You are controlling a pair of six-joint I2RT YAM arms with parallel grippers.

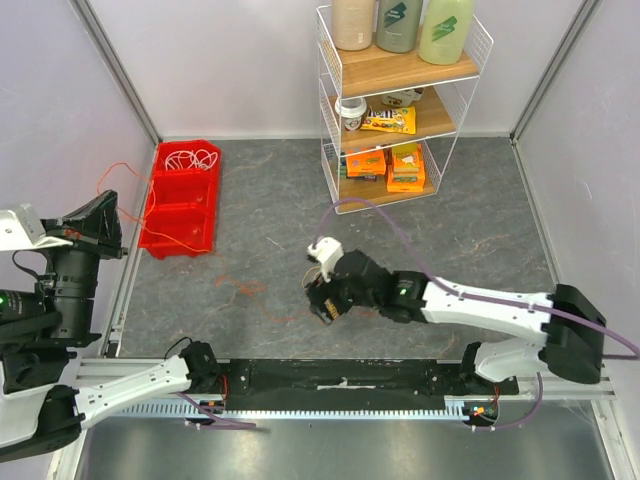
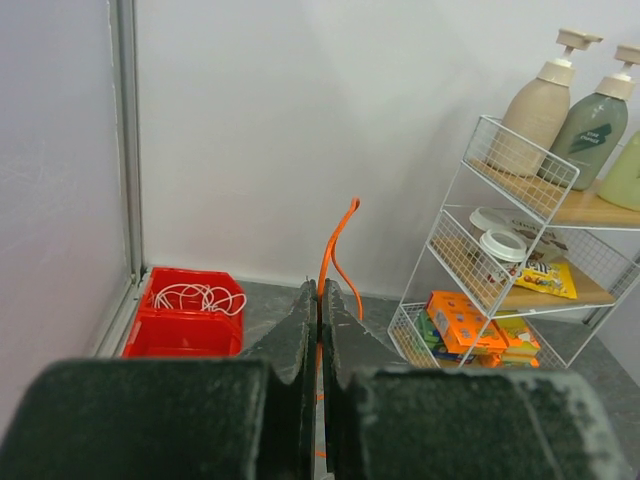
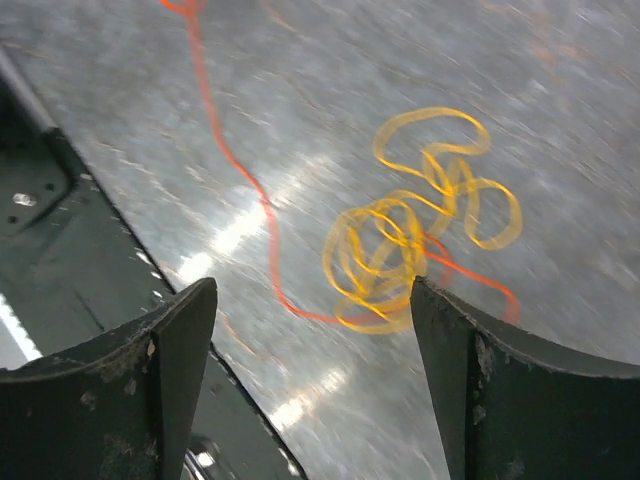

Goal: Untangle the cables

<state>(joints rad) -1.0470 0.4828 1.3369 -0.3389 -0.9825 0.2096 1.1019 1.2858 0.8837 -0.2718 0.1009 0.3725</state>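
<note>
Left gripper [image 2: 320, 290]: closed, orange cable [image 2: 327, 255] pinched between its pads and rising from the tips at frame centre of the left wrist view. Right gripper [image 3: 313, 290]: jaws wide apart, holding nothing, hovering over the grey table [image 1: 270, 200] at centre of the top view. Yellow cable [image 3: 385, 245]: loose tangle on the table, centre right of the right wrist view, between and beyond the open fingers, with an orange strand running into it from the upper left. White cable [image 1: 192, 157]: coiled in the far compartment of the red bin [image 1: 165, 215], upper left. Wire shelf [image 1: 325, 90]: top centre, stocked with bottles and packets.
</note>
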